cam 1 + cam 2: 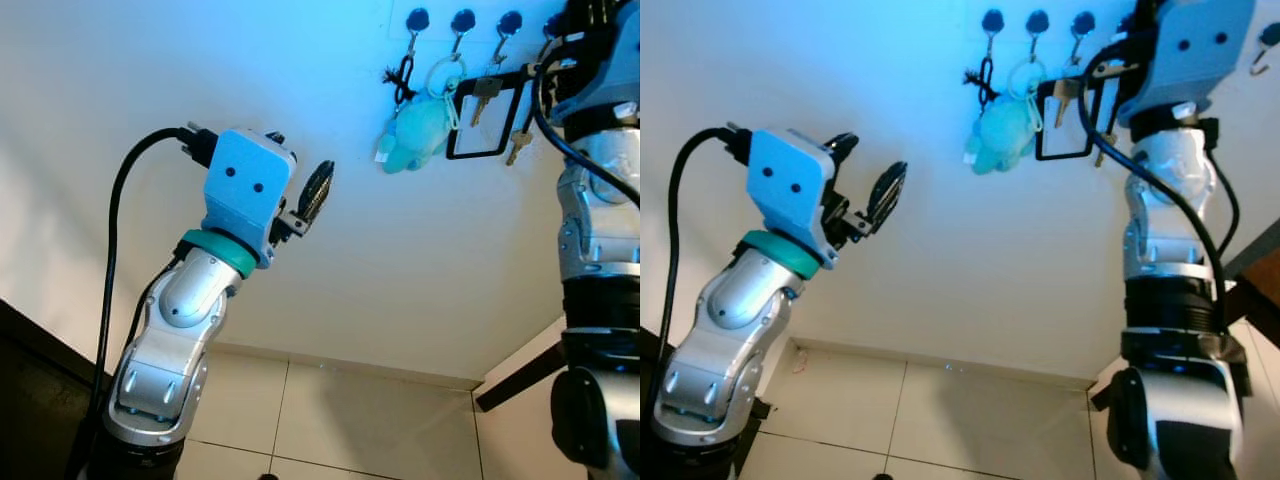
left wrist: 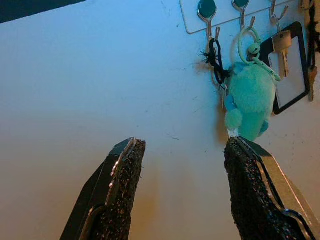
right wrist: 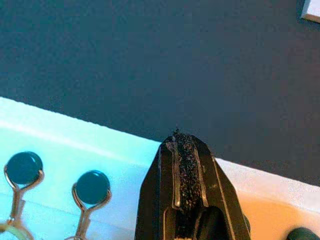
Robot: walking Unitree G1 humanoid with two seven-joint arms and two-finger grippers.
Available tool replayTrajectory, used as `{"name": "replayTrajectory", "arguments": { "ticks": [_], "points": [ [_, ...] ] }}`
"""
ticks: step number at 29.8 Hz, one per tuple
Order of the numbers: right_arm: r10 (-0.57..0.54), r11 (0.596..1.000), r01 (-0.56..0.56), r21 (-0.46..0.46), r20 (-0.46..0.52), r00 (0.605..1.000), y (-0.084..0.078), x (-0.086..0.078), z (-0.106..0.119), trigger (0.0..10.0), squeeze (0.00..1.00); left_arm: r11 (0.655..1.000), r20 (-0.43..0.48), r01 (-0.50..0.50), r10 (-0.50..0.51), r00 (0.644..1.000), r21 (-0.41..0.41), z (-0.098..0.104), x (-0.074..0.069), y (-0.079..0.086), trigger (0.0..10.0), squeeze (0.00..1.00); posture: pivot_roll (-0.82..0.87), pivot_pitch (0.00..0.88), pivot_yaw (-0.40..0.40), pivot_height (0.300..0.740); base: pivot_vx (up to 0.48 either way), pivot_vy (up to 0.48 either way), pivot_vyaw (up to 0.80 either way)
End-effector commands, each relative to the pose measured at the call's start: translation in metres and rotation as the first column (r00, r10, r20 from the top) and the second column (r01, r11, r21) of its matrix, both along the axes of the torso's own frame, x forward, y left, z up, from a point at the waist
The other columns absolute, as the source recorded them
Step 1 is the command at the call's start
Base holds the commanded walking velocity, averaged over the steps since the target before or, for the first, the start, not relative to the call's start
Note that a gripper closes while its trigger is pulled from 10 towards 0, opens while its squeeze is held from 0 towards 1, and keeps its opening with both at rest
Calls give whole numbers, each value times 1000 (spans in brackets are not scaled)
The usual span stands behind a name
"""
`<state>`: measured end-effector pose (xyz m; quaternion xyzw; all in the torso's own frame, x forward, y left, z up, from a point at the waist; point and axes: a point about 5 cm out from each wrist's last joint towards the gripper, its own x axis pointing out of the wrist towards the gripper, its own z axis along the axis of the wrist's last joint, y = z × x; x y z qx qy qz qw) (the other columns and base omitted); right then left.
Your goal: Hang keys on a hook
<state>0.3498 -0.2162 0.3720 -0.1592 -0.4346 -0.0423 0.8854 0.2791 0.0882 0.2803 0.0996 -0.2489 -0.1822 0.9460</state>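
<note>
— On the wall, up high: what hangs there?

— A row of hooks (image 1: 462,22) with dark round caps. From them hang a black knotted cord, a teal plush (image 1: 420,130) on a pale ring, a black-framed card (image 1: 484,128), and the keys (image 1: 486,92). One silver key lies against the card; a second key (image 1: 517,146) hangs just beside the frame, lower down.

— Right gripper (image 3: 186,192)?

— Raised to hook level, right beside the keys. Wrist view shows the fingers pressed flat together, nothing visible between them, with two hook caps close by.

— Left gripper (image 2: 182,192)?

— Lifted in front of the wall, well apart from the hooks, pointing towards them. Fingers (image 2: 125,185) spread wide, nothing between them; the plush shows just past one fingertip.

— Below?

— Pale tiled floor (image 1: 350,420) meeting the wall.
</note>
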Motion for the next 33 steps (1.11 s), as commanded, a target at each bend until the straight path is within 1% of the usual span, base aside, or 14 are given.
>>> {"name": "replayTrajectory", "arguments": {
  "ticks": [1,12,17,19,23,29,33],
  "points": [
    [21,1000,-21,-6,21,1000,4,0,5,10000,0,1000,-13,-4,4,1000,9,-3,0,1,10000,0,-47,100,119,740,0,0,0],
    [55,998,-54,-18,49,997,12,-2,14,10000,0,1000,-11,-4,4,1000,8,-2,0,0,10000,0,-48,100,118,740,0,0,0],
    [98,995,-97,-33,52,994,22,-4,13,10000,0,1000,-10,-2,2,1000,7,-2,0,0,10000,0,-49,94,115,740,0,0,0],
    [104,994,-102,-35,51,993,24,-5,13,10000,0,1000,-9,-2,2,1000,7,-2,0,0,10000,0,-49,94,115,740,0,0,0],
    [107,994,-105,-36,52,993,24,-5,13,10000,0,1000,-9,-2,2,1000,7,-2,0,0,10000,0,-49,94,115,740,0,0,0],
    [106,994,-104,-22,90,990,24,-10,16,10000,0,1000,-8,-2,2,1000,8,-3,0,-1,10000,0,-52,89,113,740,0,0,0],
    [76,997,-76,-8,97,992,20,-13,16,10000,0,1000,-9,-2,2,1000,7,-3,0,-1,10000,0,-50,93,112,740,0,0,0]
  ]
}}
